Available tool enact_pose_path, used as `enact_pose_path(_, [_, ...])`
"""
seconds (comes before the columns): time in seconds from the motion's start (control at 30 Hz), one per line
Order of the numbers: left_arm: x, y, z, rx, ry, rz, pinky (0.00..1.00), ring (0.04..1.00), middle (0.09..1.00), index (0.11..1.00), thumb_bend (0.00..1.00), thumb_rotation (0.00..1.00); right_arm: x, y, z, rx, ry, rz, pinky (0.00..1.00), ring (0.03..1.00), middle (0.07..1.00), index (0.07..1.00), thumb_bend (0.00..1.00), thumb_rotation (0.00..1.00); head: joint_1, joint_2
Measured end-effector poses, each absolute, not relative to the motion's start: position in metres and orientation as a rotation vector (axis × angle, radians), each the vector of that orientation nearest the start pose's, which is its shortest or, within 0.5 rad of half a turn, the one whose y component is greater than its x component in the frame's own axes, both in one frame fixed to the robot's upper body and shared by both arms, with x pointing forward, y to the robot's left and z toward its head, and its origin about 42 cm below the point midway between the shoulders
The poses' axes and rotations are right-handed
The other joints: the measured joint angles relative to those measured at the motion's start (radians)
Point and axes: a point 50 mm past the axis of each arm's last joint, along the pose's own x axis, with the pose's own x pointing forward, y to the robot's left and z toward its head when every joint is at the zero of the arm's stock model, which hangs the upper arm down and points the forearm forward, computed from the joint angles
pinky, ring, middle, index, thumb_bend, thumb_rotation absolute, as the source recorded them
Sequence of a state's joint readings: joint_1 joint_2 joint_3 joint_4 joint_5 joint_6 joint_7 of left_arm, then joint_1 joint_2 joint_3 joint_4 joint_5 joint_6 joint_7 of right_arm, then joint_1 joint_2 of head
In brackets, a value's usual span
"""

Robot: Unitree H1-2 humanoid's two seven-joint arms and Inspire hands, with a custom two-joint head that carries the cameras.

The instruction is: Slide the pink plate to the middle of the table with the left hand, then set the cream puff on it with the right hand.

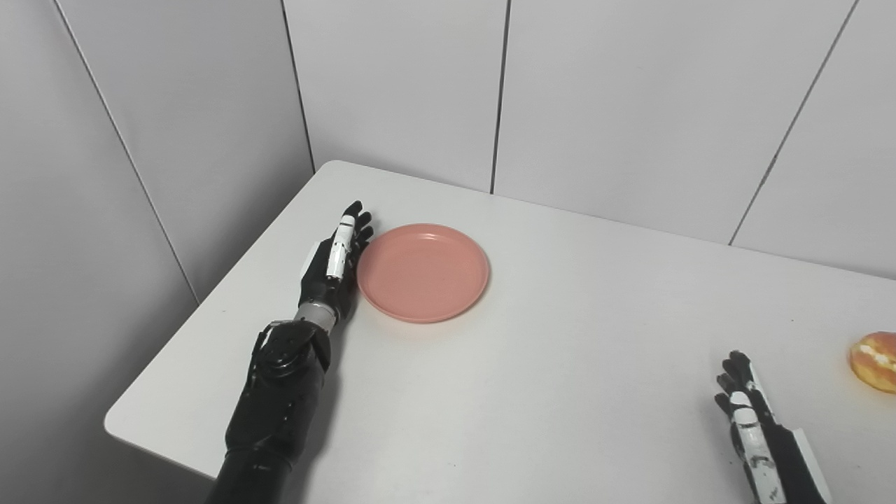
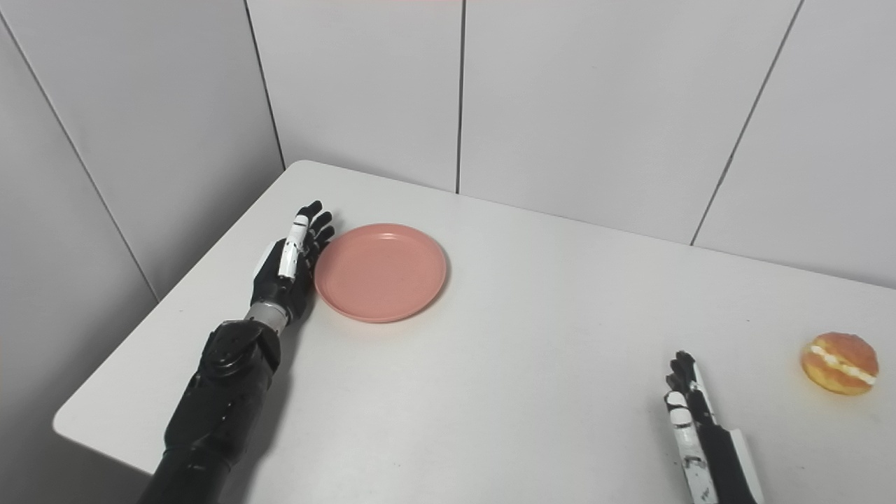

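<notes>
The pink plate lies empty on the white table, left of the middle. My left hand stands on edge against the plate's left rim, open, fingers straight and pointing away from me. The cream puff, golden with a white cream line, sits near the table's right side. My right hand rests open near the front edge, fingers stretched forward, a little left of the puff and apart from it.
Grey wall panels close off the table at the back and left. The table's rounded left corner lies just beside my left forearm.
</notes>
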State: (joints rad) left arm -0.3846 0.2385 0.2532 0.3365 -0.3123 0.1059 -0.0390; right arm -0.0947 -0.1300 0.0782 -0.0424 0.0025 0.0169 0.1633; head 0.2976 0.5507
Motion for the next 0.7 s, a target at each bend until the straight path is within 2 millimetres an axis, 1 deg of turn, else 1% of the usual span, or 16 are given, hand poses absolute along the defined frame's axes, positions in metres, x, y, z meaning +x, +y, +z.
enact_pose_path(0.13, [0.404, 0.333, 0.148, -0.169, -0.002, 0.144, 0.99, 0.983, 0.978, 0.965, 0.36, 1.00, 0.312, -0.214, 0.132, -0.154, -0.103, 0.257, 1.00, 1.000, 1.000, 1.000, 0.23, 1.00, -0.012, 0.003])
enact_pose_path(0.2, [0.405, 0.330, 0.148, -0.165, -0.001, 0.136, 0.99, 0.978, 0.972, 0.960, 0.37, 1.00, 0.312, -0.214, 0.132, -0.153, -0.103, 0.256, 1.00, 1.000, 1.000, 1.000, 0.26, 1.00, -0.018, 0.006])
enact_pose_path(0.37, [0.408, 0.322, 0.147, -0.162, 0.004, 0.114, 0.99, 0.978, 0.970, 0.959, 0.37, 1.00, 0.312, -0.213, 0.131, -0.148, -0.101, 0.255, 1.00, 1.000, 1.000, 1.000, 0.26, 1.00, -0.034, 0.011])
enact_pose_path(0.7, [0.410, 0.305, 0.144, -0.136, 0.004, 0.058, 0.94, 0.950, 0.949, 0.946, 0.39, 1.00, 0.312, -0.210, 0.132, -0.142, -0.099, 0.244, 1.00, 1.000, 1.000, 1.000, 0.28, 1.00, -0.078, 0.026])
